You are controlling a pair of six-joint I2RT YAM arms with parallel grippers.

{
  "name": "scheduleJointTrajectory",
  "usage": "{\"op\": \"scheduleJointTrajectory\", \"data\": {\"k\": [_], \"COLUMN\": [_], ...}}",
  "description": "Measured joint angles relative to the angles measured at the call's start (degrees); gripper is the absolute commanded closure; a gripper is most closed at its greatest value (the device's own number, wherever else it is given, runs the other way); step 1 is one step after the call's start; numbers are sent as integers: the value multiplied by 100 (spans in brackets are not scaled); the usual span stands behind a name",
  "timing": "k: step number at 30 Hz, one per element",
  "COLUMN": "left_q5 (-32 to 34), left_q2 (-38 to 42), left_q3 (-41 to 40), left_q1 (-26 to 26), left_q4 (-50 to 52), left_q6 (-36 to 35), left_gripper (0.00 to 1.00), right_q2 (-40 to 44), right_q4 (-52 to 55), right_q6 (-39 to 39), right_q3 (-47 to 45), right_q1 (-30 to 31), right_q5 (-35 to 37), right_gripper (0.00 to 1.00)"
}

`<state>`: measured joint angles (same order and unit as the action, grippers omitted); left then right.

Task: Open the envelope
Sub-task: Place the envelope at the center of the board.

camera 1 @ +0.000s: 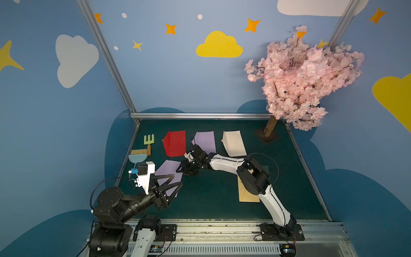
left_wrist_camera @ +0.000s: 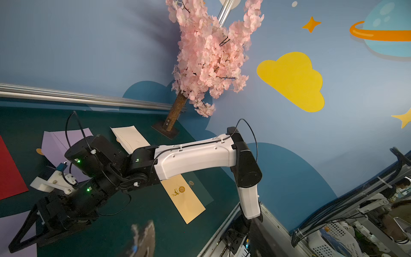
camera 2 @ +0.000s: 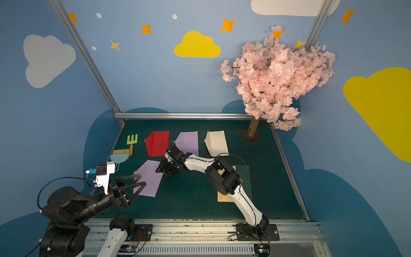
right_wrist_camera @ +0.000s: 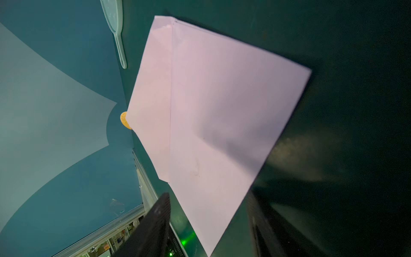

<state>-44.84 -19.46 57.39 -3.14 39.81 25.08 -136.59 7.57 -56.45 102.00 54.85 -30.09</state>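
Observation:
The lilac envelope (camera 1: 166, 169) (camera 2: 149, 175) lies flat on the green table at front left. In the right wrist view the envelope (right_wrist_camera: 222, 111) has its flap (right_wrist_camera: 151, 100) folded out sideways, with an orange seal (right_wrist_camera: 125, 121) at the tip. My right gripper (camera 1: 180, 169) (camera 2: 162, 169) (right_wrist_camera: 209, 233) is open at the envelope's right corner; that corner lies between the fingers, which do not touch it. My left gripper (camera 1: 177, 180) (camera 2: 142, 179) hovers open over the envelope's near half, holding nothing. Both blurred left fingertips show in the left wrist view.
Along the back lie a red envelope (camera 1: 175, 143), a second lilac one (camera 1: 205, 141) and a cream one (camera 1: 234, 143). A tan envelope (camera 1: 246, 193) lies under the right arm. A toy rake (camera 1: 148, 142) and brush (camera 1: 138, 153) sit far left; a pink tree (camera 1: 307, 77) stands back right.

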Motion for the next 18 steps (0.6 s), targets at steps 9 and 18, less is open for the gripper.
{"op": "scheduleJointTrajectory", "data": {"k": [9, 18], "left_q5": [2, 4], "left_q2": [4, 33], "left_q3": [-94, -96], "left_q1": [0, -2], "left_q4": [2, 4], "left_q6": [0, 0], "left_gripper": [33, 33], "right_q2": [-190, -269], "right_q4": [92, 127], "right_q6": [44, 120], "right_q3": [304, 409], "right_q1": [-2, -20], "right_q5": [-127, -234], "right_gripper": [44, 45]}}
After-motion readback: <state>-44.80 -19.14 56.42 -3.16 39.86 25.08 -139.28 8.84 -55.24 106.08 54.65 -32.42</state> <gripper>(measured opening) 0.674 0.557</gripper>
